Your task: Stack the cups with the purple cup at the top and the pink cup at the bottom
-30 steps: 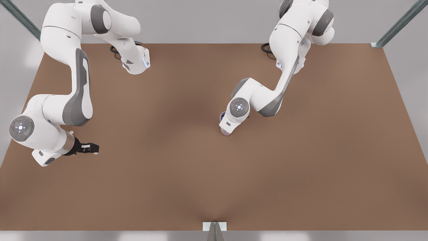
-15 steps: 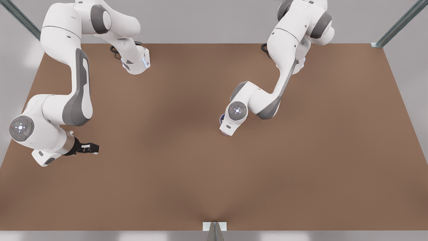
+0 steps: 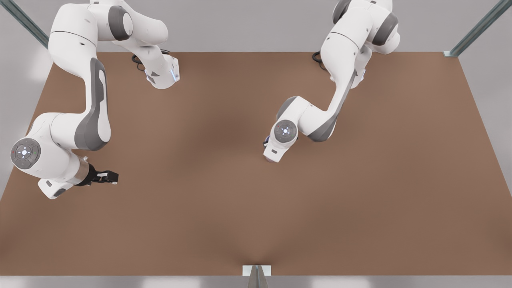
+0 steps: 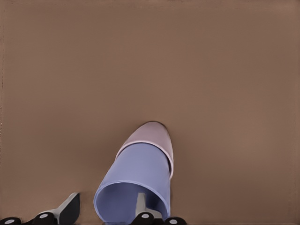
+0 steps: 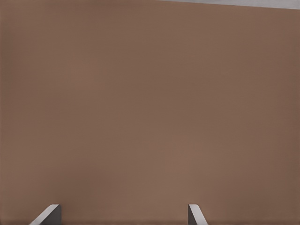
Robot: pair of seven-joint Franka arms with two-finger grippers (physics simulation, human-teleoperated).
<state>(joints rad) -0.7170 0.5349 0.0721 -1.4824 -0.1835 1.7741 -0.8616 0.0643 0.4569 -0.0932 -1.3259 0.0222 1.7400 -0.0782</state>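
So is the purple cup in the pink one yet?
Yes: the purple cup sits nested inside the pink cup, whose rim wraps its lower body in the left wrist view.

I can read no text, label, brand, number or sign anywhere in my feeds.
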